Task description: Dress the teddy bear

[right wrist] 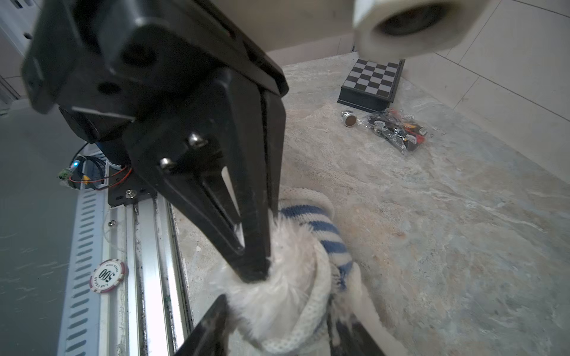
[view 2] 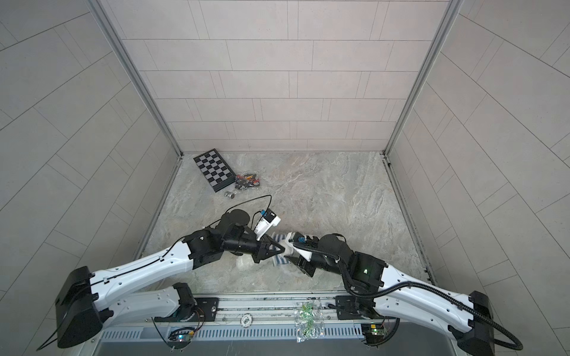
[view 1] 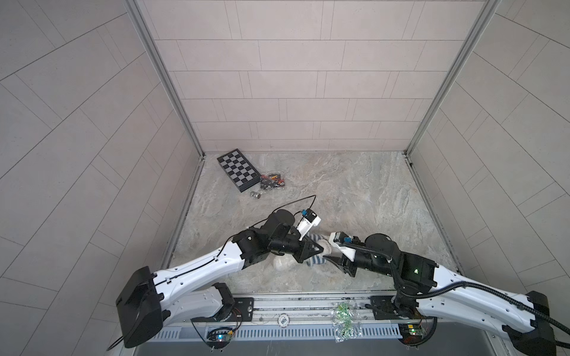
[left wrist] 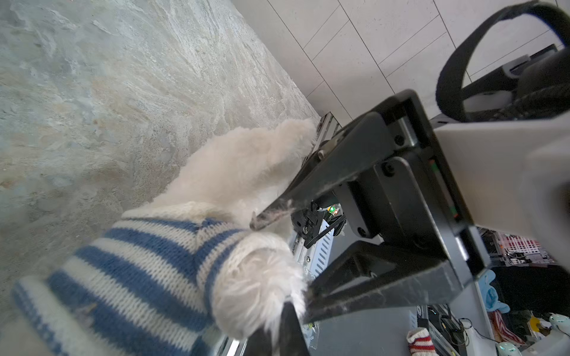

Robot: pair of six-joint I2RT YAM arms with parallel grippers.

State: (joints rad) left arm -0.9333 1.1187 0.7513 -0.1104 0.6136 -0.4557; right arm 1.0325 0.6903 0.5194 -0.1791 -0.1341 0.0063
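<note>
The teddy bear (view 1: 283,262) (view 2: 245,262) lies at the table's front middle, mostly hidden under both grippers. It wears a blue-and-white striped shirt (view 1: 317,261) (left wrist: 138,265) (right wrist: 324,228). A fluffy white paw (left wrist: 259,289) (right wrist: 287,277) sticks out of a sleeve cuff. My left gripper (view 1: 320,250) (view 2: 283,248) (right wrist: 253,274) is shut on that paw's fur. My right gripper (view 1: 328,253) (left wrist: 282,263) (right wrist: 282,328) is open, one finger on each side of the cuff and paw. The bear's face is hidden.
A folded chessboard (view 1: 237,169), a clear bag of small parts (view 1: 271,182) and a small metal cylinder (view 1: 255,194) lie at the back left. On the front rail sit a poker chip (view 1: 283,320) and a bag of green pieces (view 1: 344,320). Tiled walls enclose three sides.
</note>
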